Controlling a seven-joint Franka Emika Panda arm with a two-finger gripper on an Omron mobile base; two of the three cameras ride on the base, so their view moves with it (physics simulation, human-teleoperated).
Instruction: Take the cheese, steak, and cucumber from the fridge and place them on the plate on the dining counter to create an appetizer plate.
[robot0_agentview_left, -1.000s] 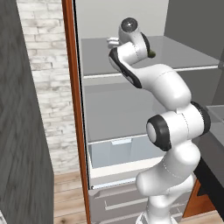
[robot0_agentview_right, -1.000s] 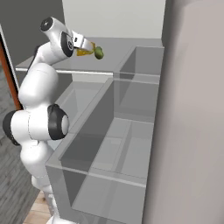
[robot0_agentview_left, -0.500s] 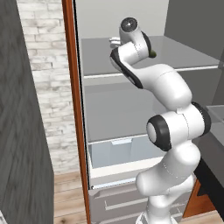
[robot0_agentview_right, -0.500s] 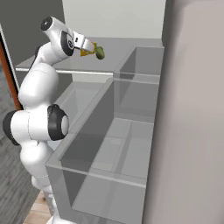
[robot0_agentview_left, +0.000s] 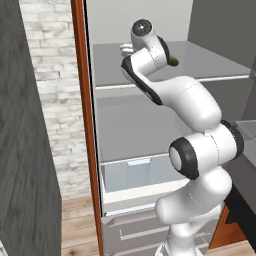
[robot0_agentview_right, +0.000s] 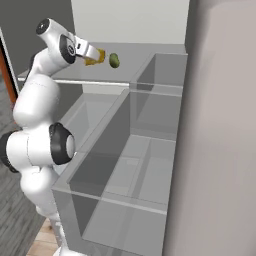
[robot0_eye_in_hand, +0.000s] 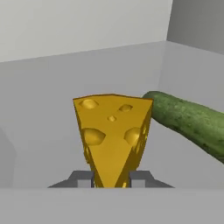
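Note:
Inside the fridge (robot0_agentview_left: 115, 67), my gripper (robot0_eye_in_hand: 111, 178) is shut on the narrow end of the cheese (robot0_eye_in_hand: 111, 131), a yellow wedge with holes. The right base view shows the gripper (robot0_agentview_right: 96, 58) reaching over the top shelf (robot0_agentview_right: 150, 55) with the cheese (robot0_agentview_right: 95, 57) at its tip. The cucumber (robot0_eye_in_hand: 188, 120), dark green and oblong, lies on the shelf just right of the cheese, close to it. It also shows as the cucumber (robot0_agentview_right: 114, 60) and past my arm as the cucumber (robot0_agentview_left: 172, 61). The steak, plate and dining counter are out of view.
The fridge's reddish-brown frame (robot0_agentview_left: 80, 100) stands left of the arm, with a brick wall (robot0_agentview_left: 47, 75) beyond. Below the shelves sit a clear crisper drawer (robot0_agentview_left: 132, 172) and grey drawers (robot0_agentview_left: 132, 230). Clear door bins (robot0_agentview_right: 130, 165) fill the right side.
The jaws have closed from wide open onto the cheese. The arm has drawn back a little and the cucumber lies where it was.

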